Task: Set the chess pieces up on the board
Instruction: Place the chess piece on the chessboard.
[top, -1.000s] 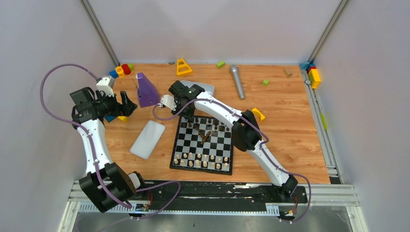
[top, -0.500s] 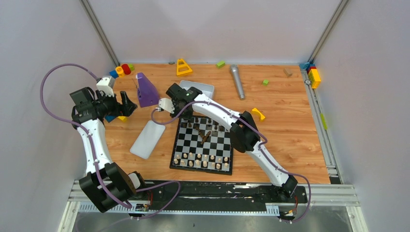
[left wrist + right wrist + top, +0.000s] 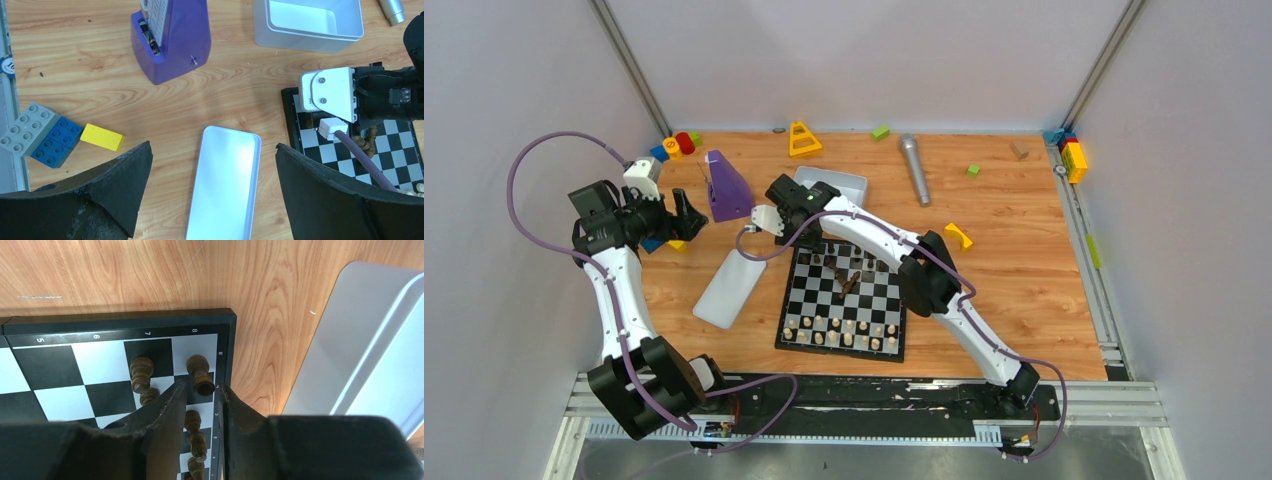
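left tool [image 3: 212, 146] agape, right tool [image 3: 201, 386] slightly parted

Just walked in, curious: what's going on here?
The right hand is at the far left corner of the board, its fingers close either side of a dark piece on the corner square; whether it grips is unclear. Pale pieces stand in the near rows; some toppled pieces lie mid-board. The left hand hangs open, away to the left.

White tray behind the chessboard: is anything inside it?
Nothing shows inside the white tray: the left wrist view shows only its bare white floor. Its far end runs out of that picture, so that part is unseen.
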Robot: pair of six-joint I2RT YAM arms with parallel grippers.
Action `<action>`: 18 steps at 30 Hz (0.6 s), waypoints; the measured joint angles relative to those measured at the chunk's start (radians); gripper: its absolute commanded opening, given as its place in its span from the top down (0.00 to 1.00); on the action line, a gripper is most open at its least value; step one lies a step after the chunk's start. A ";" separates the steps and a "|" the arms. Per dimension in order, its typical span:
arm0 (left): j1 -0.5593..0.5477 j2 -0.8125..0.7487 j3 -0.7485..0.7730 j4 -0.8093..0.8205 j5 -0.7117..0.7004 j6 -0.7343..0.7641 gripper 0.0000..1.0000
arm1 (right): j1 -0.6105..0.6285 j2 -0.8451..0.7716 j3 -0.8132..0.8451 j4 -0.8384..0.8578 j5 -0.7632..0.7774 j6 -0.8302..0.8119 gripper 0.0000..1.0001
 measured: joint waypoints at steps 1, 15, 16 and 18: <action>0.000 0.000 0.000 0.000 0.000 0.000 0.00 | 0.000 0.000 0.000 0.001 0.001 0.000 0.66; 0.000 -0.014 -0.001 0.003 0.008 0.003 0.00 | 0.000 0.000 0.000 0.012 0.003 0.017 0.56; 0.000 -0.018 -0.004 0.008 0.014 0.004 0.00 | -0.005 -0.001 0.000 0.016 -0.003 0.027 0.56; 0.000 -0.025 -0.013 0.020 0.030 0.008 0.00 | -0.014 -0.011 -0.008 0.027 -0.026 0.050 0.56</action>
